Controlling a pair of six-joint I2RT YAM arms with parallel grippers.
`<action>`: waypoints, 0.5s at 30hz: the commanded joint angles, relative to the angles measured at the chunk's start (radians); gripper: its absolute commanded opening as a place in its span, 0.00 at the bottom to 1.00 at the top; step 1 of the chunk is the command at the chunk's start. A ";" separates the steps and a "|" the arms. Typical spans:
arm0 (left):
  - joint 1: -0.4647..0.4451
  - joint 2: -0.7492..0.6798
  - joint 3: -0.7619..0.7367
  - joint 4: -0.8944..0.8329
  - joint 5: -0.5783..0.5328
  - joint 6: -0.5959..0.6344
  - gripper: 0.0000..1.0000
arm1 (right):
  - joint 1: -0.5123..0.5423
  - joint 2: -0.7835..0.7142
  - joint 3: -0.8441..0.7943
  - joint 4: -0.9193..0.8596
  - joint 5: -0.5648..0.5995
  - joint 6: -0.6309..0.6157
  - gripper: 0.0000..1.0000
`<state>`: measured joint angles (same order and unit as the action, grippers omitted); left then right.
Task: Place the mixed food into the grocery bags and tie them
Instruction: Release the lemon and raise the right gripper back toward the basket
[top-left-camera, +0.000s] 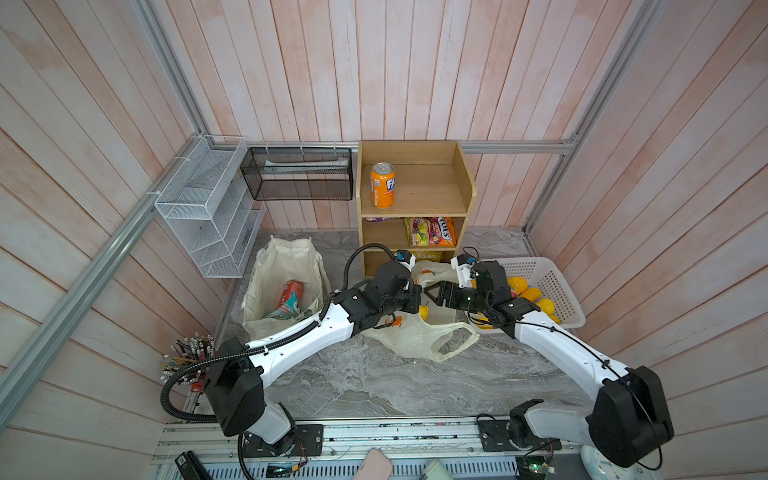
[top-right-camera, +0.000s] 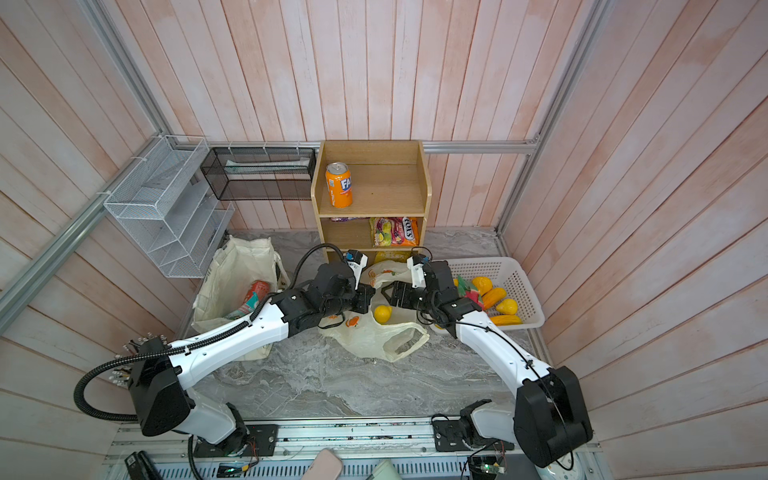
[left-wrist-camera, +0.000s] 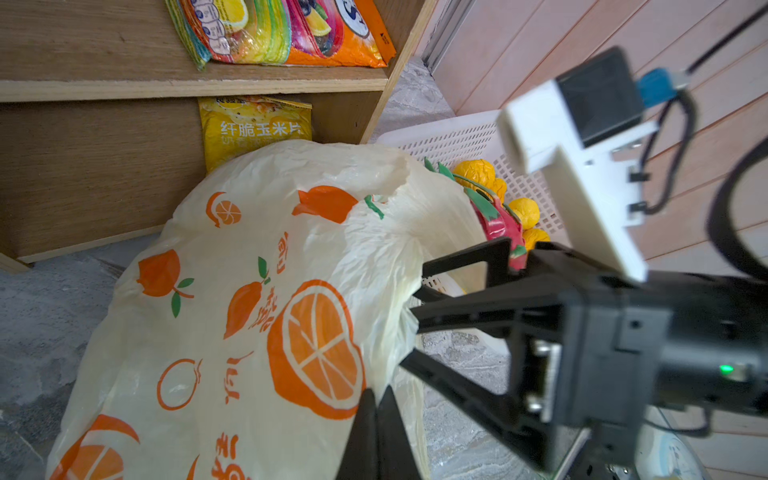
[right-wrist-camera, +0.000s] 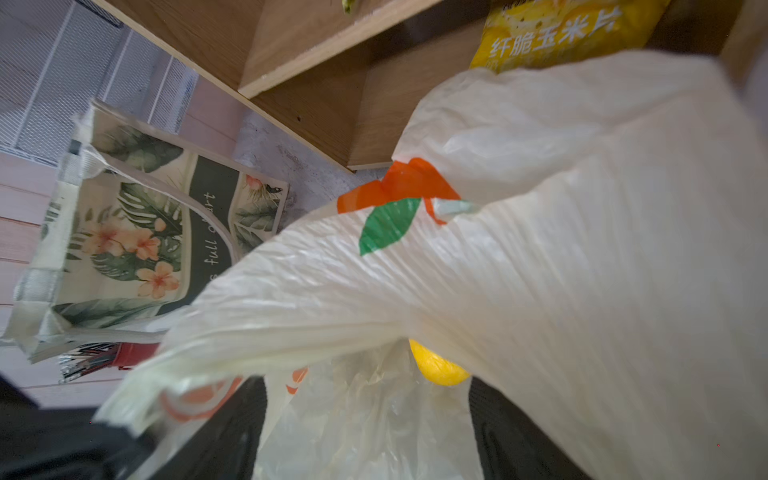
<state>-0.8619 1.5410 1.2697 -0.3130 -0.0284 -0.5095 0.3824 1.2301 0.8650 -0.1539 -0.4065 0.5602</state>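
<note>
Table: the grey marble table (top-left-camera: 374, 386) looks smooth, so expect a light bag to slide when you pull on it.
Slack loop: one handle of the thin translucent pale-yellow plastic bag printed with oranges (top-left-camera: 415, 338) lies loose on the table. If you leave it there, your knot has only one side.
Left gripper (left-wrist-camera: 371, 415): jaws pressed together, pinching a gathered strip of the plastic bag that runs taut. Pull harder and the film may tear.
Right gripper (top-left-camera: 431, 293): jaws spread at the bag's rim, gripping nothing. Close carelessly and you may catch a single layer, or knock the left gripper just beside it.
Yellow fruit (top-right-camera: 382, 313): it shows at the bag's mouth, and a tilt could roll it out.
Tote: the cream canvas tote with green leaf print (top-left-camera: 278, 266) stands open and untied. The red drink can (top-left-camera: 292, 291) and the crinkly teal-and-white snack packet (top-left-camera: 289, 309) lie inside.
Shelf: the wooden shelf unit (top-left-camera: 415, 187) stands close behind the bag, and a lift could snag there.
</note>
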 joint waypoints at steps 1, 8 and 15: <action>0.009 -0.002 -0.023 0.028 -0.028 -0.018 0.00 | -0.086 -0.108 0.028 -0.096 -0.068 -0.008 0.76; 0.011 -0.024 -0.044 0.047 -0.028 -0.008 0.00 | -0.380 -0.254 0.054 -0.236 -0.069 -0.024 0.76; 0.012 -0.033 -0.050 0.065 -0.016 0.014 0.00 | -0.650 -0.094 0.129 -0.290 0.055 -0.036 0.77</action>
<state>-0.8555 1.5406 1.2392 -0.2787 -0.0338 -0.5159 -0.2287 1.0672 0.9596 -0.3759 -0.4263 0.5453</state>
